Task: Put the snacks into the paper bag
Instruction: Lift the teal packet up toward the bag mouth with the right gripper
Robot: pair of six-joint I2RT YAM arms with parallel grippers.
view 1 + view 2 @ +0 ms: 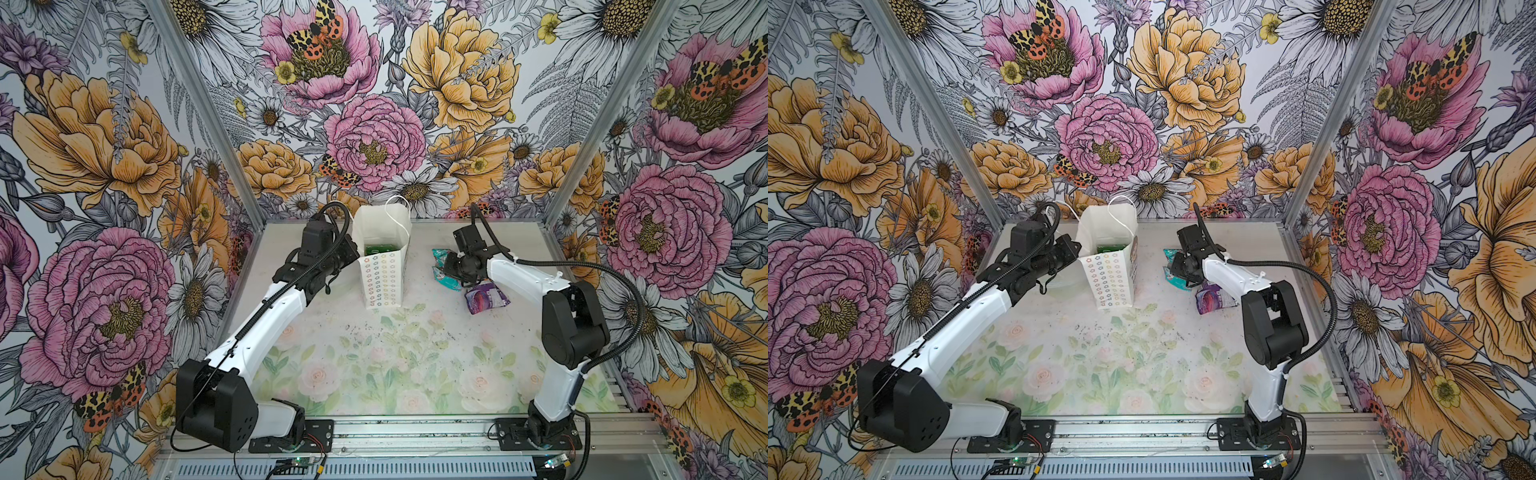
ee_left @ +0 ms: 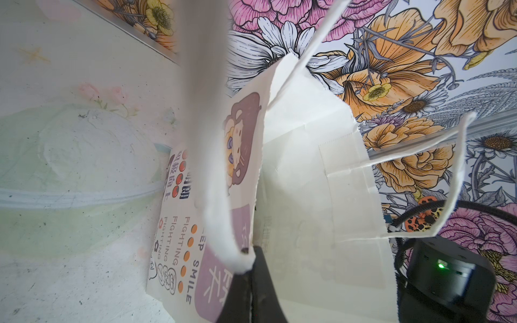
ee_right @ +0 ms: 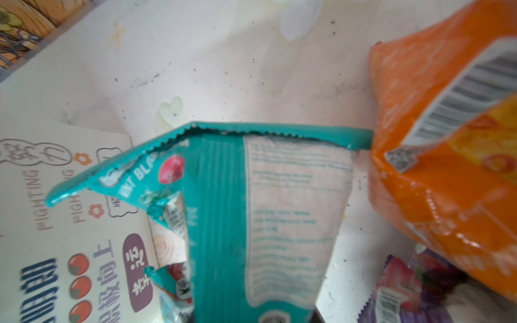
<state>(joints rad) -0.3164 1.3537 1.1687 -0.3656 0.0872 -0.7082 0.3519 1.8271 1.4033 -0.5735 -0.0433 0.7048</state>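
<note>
In a top view the right fingers [image 1: 453,266] sat low on the teal packet [image 1: 440,254], at the right side of the table [image 1: 374,353]. The right wrist view did not show the fingers themselves, so whether they had closed on the packet could not be told. There the packet filled the middle of the picture, its long axis running straight away from the wrist to a serrated far edge.

Touching that edge at one corner lay the orange packet [image 3: 447,167], with the purple packet [image 1: 486,300] just beside it.

Beyond the teal packet, toward the left arm, the paper bag [image 1: 384,278] stood upright with its mouth open and a green packet [image 1: 379,249] already inside. The left fingers [image 2: 265,290] were fully closed, pinching the paper wall at the bag's rim, apparently to steady it.

The coming move probably turned on one relation. The bag's mouth lay sideways from the right fingers, across a bare stretch of table and higher than the packet, so a carry would need a lift first and then travel toward the left arm. The right arm was the nearer one to all three packets outside the bag.
</note>
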